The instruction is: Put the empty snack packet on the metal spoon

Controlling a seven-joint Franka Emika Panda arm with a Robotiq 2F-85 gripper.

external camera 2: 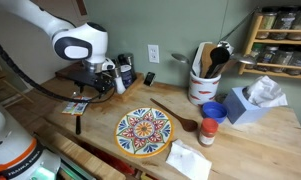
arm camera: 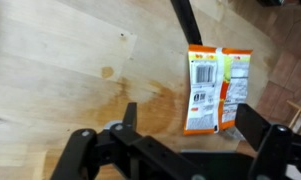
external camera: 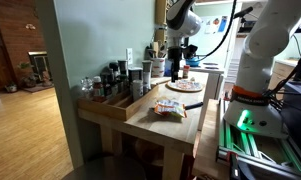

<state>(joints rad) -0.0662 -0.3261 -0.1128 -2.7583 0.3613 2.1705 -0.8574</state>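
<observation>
The empty snack packet (arm camera: 218,88) lies flat on the wooden table, white and orange with a barcode. It also shows in both exterior views (external camera: 170,109) (external camera 2: 75,106). The metal spoon's dark handle (arm camera: 185,20) lies just beyond the packet and shows in both exterior views too (external camera: 193,103) (external camera 2: 78,123). I cannot make out its silvery head. My gripper (arm camera: 190,125) is open and empty, hovering above the table with its fingers either side of the packet's near end. It appears in both exterior views (external camera: 175,68) (external camera 2: 98,82).
A colourful patterned plate (external camera 2: 143,131) sits mid-table with a wooden spoon (external camera 2: 177,115) beside it. A blue cup (external camera 2: 207,131), a blue tissue box (external camera 2: 252,103) and a utensil holder (external camera 2: 203,85) stand further along. A tray of bottles (external camera: 112,92) lines one table edge.
</observation>
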